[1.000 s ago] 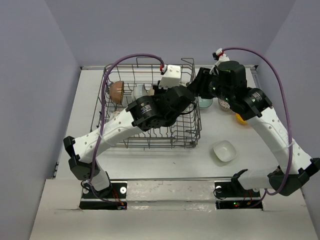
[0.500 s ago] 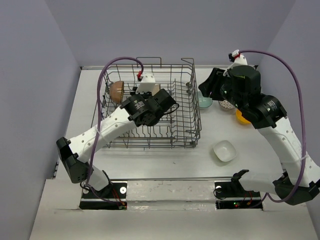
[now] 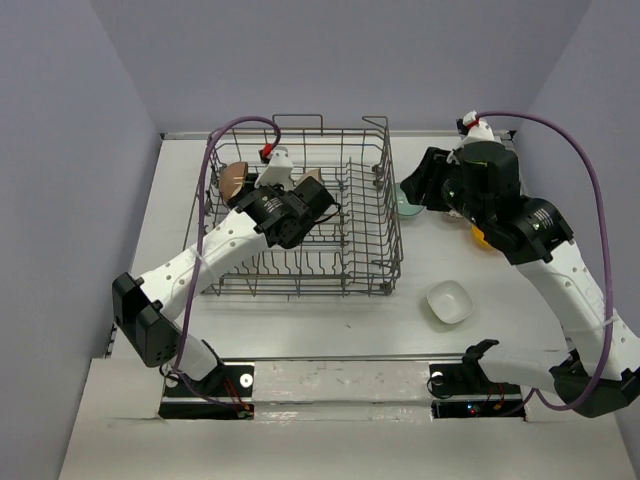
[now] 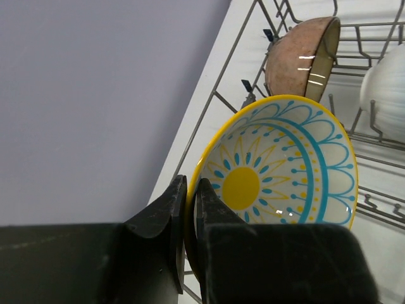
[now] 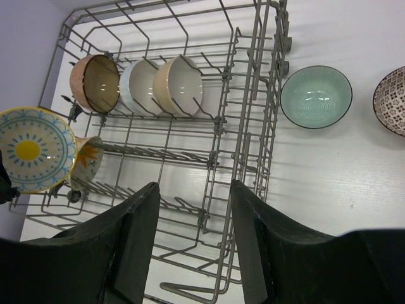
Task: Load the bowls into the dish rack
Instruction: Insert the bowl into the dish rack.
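Note:
My left gripper [image 4: 190,190] is shut on the rim of a yellow-rimmed bowl with a blue and yellow sun pattern [image 4: 278,164], held on edge over the left side of the dish rack [image 3: 370,235]. In the top view the left gripper [image 3: 255,200] is near a brown bowl [image 3: 233,180]. In the rack's back row stand the brown bowl [image 5: 95,82], a white bowl [image 5: 140,85] and a cream bowl [image 5: 180,85]; a floral bowl [image 5: 88,161] stands lower left. My right gripper [image 5: 193,234] is open and empty above the rack's right wall.
On the table right of the rack lie a teal bowl [image 5: 315,96], a speckled patterned bowl [image 5: 391,100], an orange-yellow bowl [image 3: 482,238] and a squarish white bowl [image 3: 448,301]. The left wall is close to the rack's left side.
My left arm has carried the sun-pattern bowl from the rack's right side to its left back. My right gripper has drawn back a little to the right.

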`<state>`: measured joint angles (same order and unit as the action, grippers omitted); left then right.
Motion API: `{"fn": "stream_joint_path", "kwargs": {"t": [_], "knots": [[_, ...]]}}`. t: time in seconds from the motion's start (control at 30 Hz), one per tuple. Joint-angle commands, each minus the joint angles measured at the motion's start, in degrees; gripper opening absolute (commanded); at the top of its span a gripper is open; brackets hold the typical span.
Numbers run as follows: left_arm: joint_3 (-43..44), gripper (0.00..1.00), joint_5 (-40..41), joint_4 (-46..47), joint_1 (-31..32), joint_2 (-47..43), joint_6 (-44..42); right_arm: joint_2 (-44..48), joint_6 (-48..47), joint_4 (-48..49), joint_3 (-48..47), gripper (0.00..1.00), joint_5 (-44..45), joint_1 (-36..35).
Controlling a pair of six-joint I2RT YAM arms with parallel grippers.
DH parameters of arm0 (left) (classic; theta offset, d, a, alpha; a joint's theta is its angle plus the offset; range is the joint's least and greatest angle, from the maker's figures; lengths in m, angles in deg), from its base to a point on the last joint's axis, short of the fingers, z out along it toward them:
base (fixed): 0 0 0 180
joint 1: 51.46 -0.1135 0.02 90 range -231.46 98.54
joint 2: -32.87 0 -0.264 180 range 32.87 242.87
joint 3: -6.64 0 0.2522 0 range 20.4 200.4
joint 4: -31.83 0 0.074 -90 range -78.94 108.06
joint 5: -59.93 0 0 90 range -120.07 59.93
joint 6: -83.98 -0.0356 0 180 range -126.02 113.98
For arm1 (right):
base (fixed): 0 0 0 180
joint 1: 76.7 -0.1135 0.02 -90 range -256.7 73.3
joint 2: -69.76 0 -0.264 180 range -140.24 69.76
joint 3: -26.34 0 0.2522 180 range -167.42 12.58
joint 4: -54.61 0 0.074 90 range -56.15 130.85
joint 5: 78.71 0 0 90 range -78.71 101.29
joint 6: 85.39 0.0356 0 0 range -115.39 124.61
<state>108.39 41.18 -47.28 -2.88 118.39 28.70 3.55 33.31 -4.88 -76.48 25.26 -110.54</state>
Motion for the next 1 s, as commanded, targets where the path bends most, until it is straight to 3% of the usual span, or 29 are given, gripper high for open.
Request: {"fn": "stream_joint_path", "kwargs": {"t": [0.0, 0.37, 0.97], "knots": [[-2.11, 0.00, 7.67, 0.65, -1.29, 0.53, -1.58, 2.32, -0.15, 1.79, 0.98, 0.54, 1.14, -0.43], [-6.60, 0.00, 9.97, 7.51, -1.47, 2.72, -11.16, 4.60, -0.23, 2.93, 4.15, 0.54, 1.58, -0.43], [-10.11, 0.00, 15.15, 11.19, 1.17, 7.56, -17.31, 8.29, -0.32, 5.22, 8.89, 0.55, 0.70, -0.43]]}}
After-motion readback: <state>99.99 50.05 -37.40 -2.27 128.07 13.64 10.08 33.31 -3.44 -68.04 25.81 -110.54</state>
